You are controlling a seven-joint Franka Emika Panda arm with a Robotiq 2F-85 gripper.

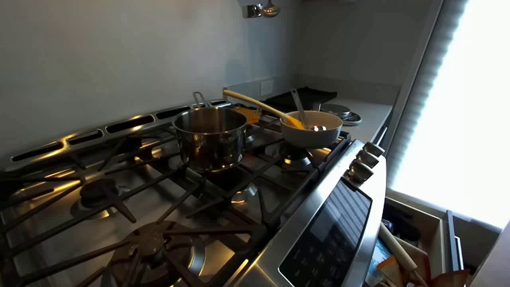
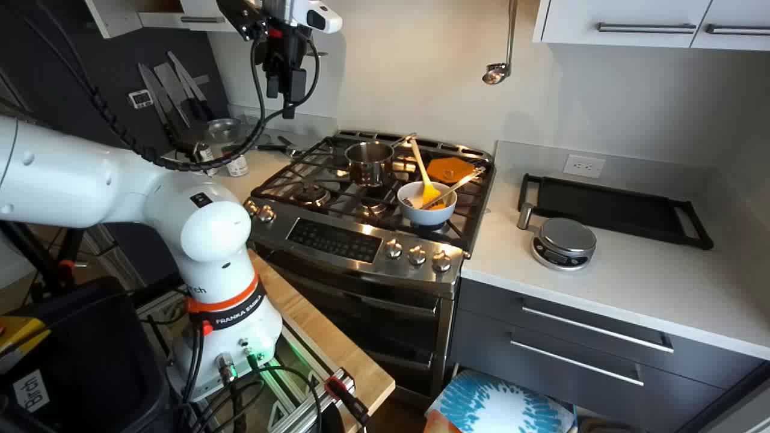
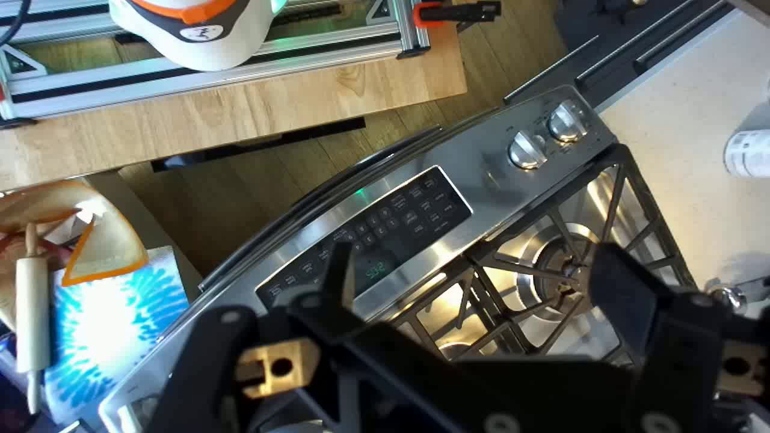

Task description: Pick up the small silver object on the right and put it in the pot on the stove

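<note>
The small silver object [image 2: 525, 216] is a short cylinder standing on the white counter right of the stove, beside a round scale. It shows small behind the bowl in an exterior view [image 1: 316, 107]. The shiny steel pot [image 2: 368, 171] stands on the back grates of the stove [image 2: 397, 273], and shows in both exterior views [image 1: 211, 147]. My gripper [image 2: 283, 99] is raised high, front left of the pot, far from the silver object. In the wrist view its fingers [image 3: 481, 282] are wide apart with the stove [image 3: 481, 174] below. The pot and silver object are not visible there.
A white bowl [image 2: 426, 213] with a yellow spatula and a metal utensil stands at the stove's front right. An orange trivet [image 2: 450, 170] lies behind it. The scale [image 2: 563, 240] and a black tray [image 2: 613, 207] are on the right counter. A ladle [image 2: 496, 73] hangs on the wall.
</note>
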